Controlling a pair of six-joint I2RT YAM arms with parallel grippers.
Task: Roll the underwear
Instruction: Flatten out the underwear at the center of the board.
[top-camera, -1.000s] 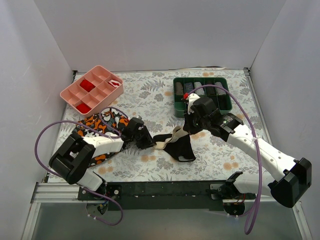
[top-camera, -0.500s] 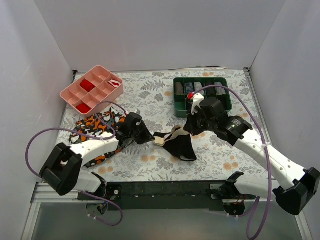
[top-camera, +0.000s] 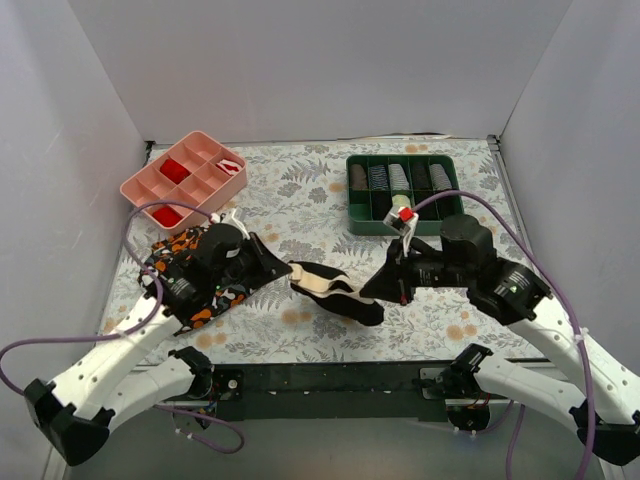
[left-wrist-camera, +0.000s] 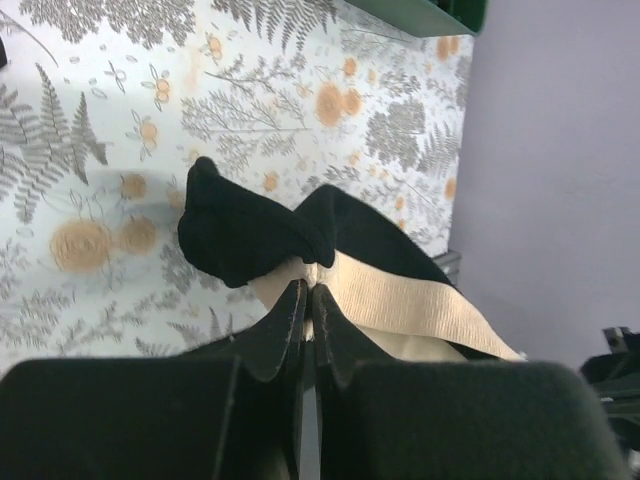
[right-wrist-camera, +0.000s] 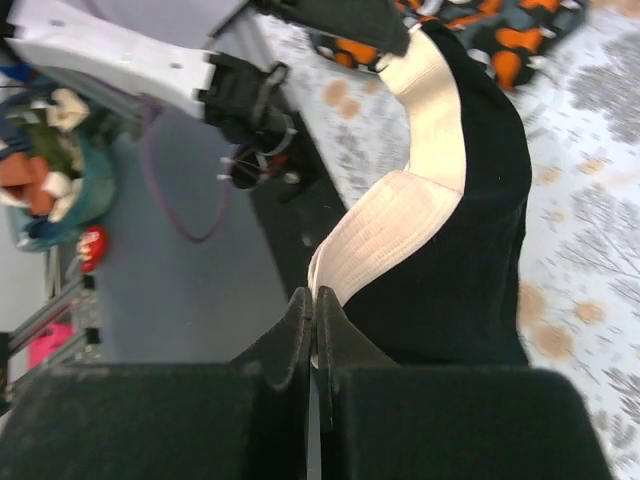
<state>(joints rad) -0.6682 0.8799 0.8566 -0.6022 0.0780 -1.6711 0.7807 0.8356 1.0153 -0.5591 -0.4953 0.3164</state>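
Together, the left gripper and right gripper each clench an end of the underwear, stretched between them.

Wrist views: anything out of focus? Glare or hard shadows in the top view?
Left wrist: left fingers a soft, dark foreground mass, underwear fairly sharp. Right wrist: right fingers equally soft, background at left blurred. Top external: even light, faint shadows on the table, no glare.

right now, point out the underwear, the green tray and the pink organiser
underwear (top-camera: 318, 282): top view, cream waistband
green tray (top-camera: 368, 226): top view, near wall
pink organiser (top-camera: 203, 152): top view, bare far compartment
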